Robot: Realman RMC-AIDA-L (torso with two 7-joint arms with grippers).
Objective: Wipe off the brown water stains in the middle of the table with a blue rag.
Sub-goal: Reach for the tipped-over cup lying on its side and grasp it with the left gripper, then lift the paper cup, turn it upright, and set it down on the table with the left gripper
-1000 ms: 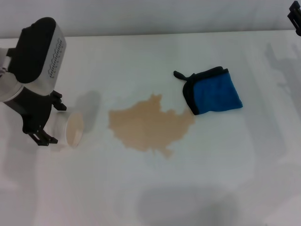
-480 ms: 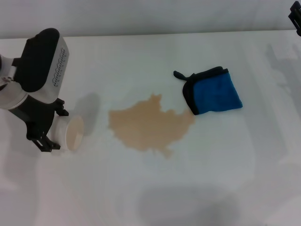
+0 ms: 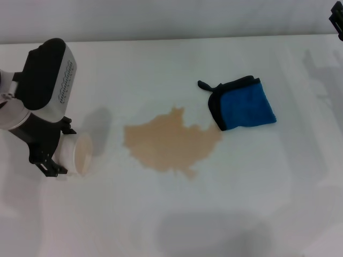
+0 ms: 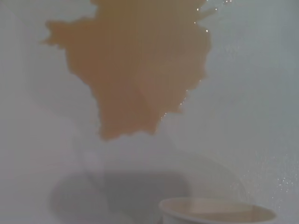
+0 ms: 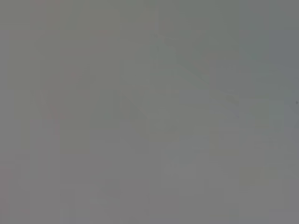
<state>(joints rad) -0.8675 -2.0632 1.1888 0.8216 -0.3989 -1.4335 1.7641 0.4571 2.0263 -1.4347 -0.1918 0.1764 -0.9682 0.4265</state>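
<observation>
The left gripper [image 3: 60, 152] is hanging low over the left side of the table [image 3: 225, 203], its fingers sitting on either side of a white paper cup [image 3: 80, 152] that is lying tipped, its mouth facing toward the stain. The fingers are reaching around the cup's body; whether they are pressing on it or just flanking it, I cannot tell. In the left wrist view the cup's rim [image 4: 217, 211] is showing at the near edge, with the stain [image 4: 135, 65] spreading out beyond it.

The stain [image 3: 169, 142] is lying in the middle of the table as a tan puddle with ragged lobes, apart from the cup. The rag [image 3: 241, 103] is lying folded flat on the table just beside the stain's far right lobe, its near left corner almost touching the puddle, its black loop tab pointing left.

The right gripper [image 3: 337, 21] is showing only as a dark sliver at the top right corner of the head view, well away from the rag; its fingers are not visible. The right wrist view is showing only a plain grey field.
</observation>
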